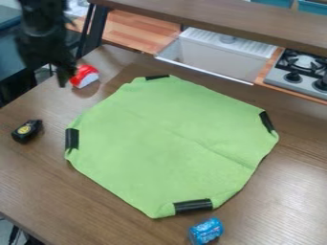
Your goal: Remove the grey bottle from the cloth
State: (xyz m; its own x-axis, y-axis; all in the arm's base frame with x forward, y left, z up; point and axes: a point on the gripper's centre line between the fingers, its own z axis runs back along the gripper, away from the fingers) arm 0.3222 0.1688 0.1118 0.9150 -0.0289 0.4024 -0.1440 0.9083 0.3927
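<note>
Swinging the gripper (pixel 64 78) sideways with insufficient clearance could strike the red-and-white object (pixel 85 76) just beside it. Low travel over the green cloth (pixel 153 143), spread on the table (pixel 38 186), could snag an edge. Gripper state cannot be told; nor can the grey bottle's position.

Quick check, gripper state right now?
Gripper: beside the red-and-white object at the upper left; whether open, closed or holding cannot be told.
</note>
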